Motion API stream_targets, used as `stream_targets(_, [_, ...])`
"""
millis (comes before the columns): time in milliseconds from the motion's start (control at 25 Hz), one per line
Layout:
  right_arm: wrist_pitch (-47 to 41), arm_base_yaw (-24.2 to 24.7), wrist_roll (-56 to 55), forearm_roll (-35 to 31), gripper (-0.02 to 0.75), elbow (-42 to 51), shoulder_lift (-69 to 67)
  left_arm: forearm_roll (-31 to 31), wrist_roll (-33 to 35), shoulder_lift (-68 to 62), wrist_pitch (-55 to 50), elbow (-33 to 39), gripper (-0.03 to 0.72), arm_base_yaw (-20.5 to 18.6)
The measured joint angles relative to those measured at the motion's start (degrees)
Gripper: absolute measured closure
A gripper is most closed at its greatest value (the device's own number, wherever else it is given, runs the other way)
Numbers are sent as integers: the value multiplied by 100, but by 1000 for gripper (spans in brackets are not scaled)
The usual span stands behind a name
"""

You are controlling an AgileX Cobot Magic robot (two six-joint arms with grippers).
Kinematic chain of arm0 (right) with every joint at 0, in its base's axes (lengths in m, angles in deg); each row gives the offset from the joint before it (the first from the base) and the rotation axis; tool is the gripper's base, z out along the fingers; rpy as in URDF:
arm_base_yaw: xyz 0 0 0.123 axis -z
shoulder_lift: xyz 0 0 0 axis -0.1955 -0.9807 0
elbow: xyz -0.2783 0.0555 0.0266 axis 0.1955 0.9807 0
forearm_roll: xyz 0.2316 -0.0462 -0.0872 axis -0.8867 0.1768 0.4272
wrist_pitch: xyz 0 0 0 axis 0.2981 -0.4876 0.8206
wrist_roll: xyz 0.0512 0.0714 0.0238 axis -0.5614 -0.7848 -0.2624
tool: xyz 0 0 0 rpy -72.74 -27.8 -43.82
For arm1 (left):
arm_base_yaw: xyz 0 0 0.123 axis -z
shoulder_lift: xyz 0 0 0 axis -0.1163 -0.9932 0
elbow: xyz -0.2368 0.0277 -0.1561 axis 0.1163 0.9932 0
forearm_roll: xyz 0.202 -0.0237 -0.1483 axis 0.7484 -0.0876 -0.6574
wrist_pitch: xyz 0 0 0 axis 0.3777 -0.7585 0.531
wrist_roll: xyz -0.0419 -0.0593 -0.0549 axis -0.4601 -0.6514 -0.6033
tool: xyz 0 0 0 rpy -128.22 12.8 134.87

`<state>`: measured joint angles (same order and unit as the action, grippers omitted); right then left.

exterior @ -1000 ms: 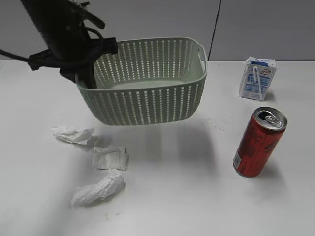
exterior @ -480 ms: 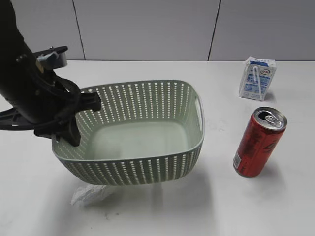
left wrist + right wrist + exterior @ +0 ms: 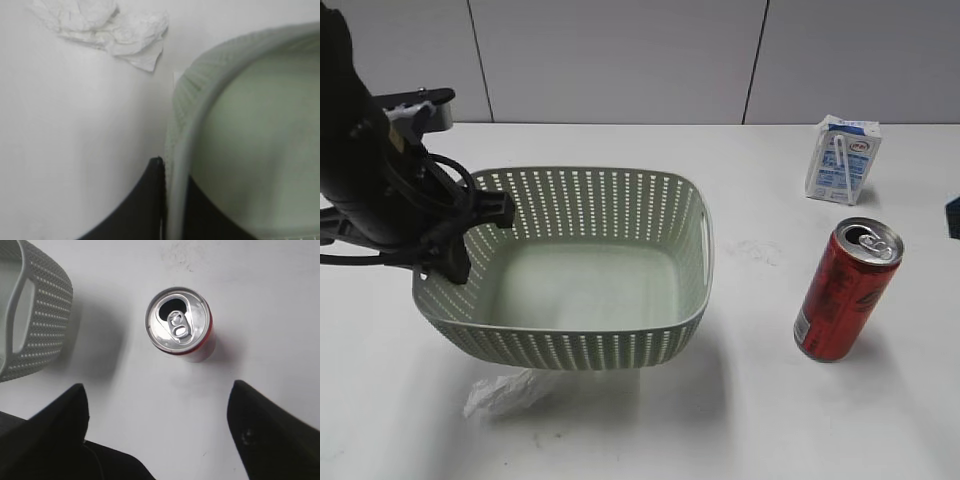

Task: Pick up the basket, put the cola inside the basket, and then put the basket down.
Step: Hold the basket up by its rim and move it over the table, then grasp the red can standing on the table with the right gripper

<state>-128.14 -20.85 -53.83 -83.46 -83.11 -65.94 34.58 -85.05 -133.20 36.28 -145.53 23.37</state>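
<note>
2 grippers in view. Left gripper [image 3: 460, 245] clamped on left rim of basket [image 3: 620, 345], basket tilted, clear of table [image 3: 760, 420], over crumpled tissue [image 3: 500, 393]. Right gripper [image 3: 157, 432] spread wide above cola [image 3: 179, 324]. Cola upright on table, right of basket, apart. Carton [image 3: 842, 160] behind cola.

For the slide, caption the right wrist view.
Open right gripper hovers above the upright cola, basket at left.

no legible text, carton [image 3: 842, 158] print too small, cola [image 3: 845, 290] markings possibly a logo
</note>
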Motion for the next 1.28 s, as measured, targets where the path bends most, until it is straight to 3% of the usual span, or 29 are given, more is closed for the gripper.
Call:
stream_targets(200, [440,-993,-1234,1314,80,-197,-770,-15,0,-133,24,3,691,0])
stream_targets(360, [724,-1442,-2025,1976,80,-282,-1351,-22,0,-140,62,3,691,0])
stream_targets(560, [900,-1467,-2618,2408,80,-395,-1895,-106,0,-140,56,3,691,0])
stream_targets(1080, [1090,-1467,-2840,2502,80,-422,-2597,-148,-5,-140,56,3,691,0])
stream_targets(1280, [1090,-1467,-2852,2481,134,-422,-2776,-148,-5,-140,56,3,691,0])
